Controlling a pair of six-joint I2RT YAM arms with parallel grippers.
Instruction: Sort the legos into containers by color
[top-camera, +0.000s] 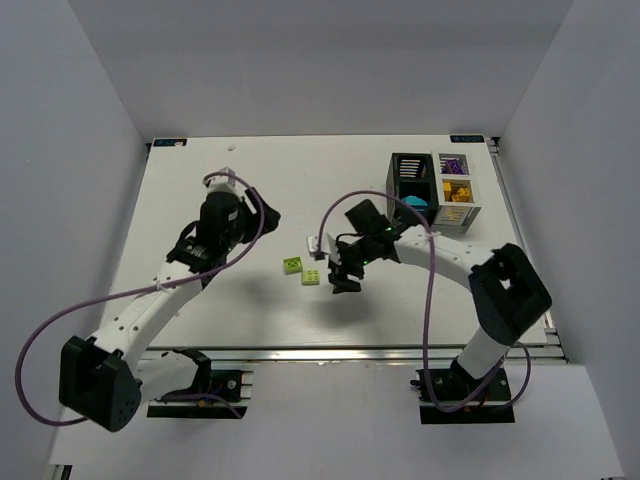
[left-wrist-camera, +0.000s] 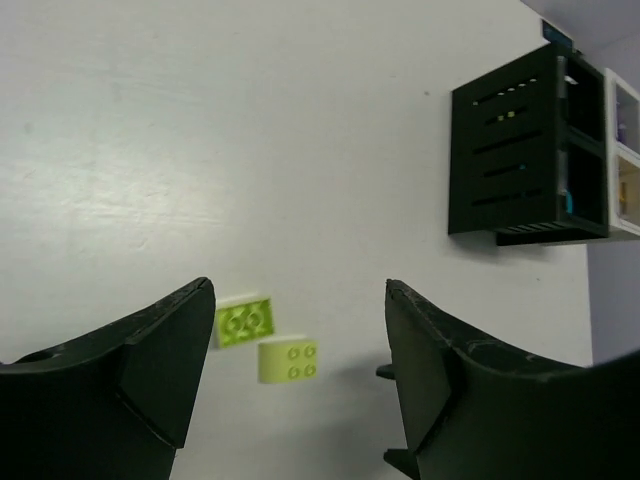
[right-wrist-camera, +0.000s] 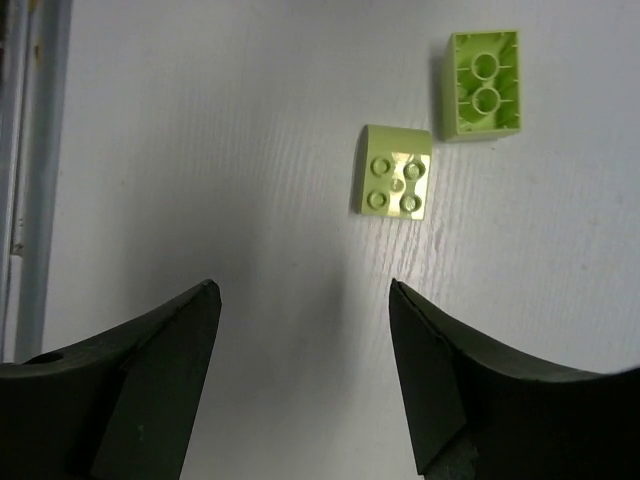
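1. Jaws on your right gripper (right-wrist-camera: 300, 300) are spread, empty, near the lime rounded brick (right-wrist-camera: 393, 172).
2. Jaws on your left gripper (left-wrist-camera: 300, 300) are spread, empty too.
3. Just beside that brick lies an upturned lime brick (right-wrist-camera: 483, 83) on the tabletop (top-camera: 300, 180).
4. Black bin (top-camera: 408, 170) and white tray (top-camera: 476, 195) stand far right.

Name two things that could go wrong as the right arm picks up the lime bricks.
1. The studs-up brick and the upside-down brick lie close together, so the open right tool might knock one while closing on the other.
2. The studs-up brick has a rounded edge; it may slip from the grip.
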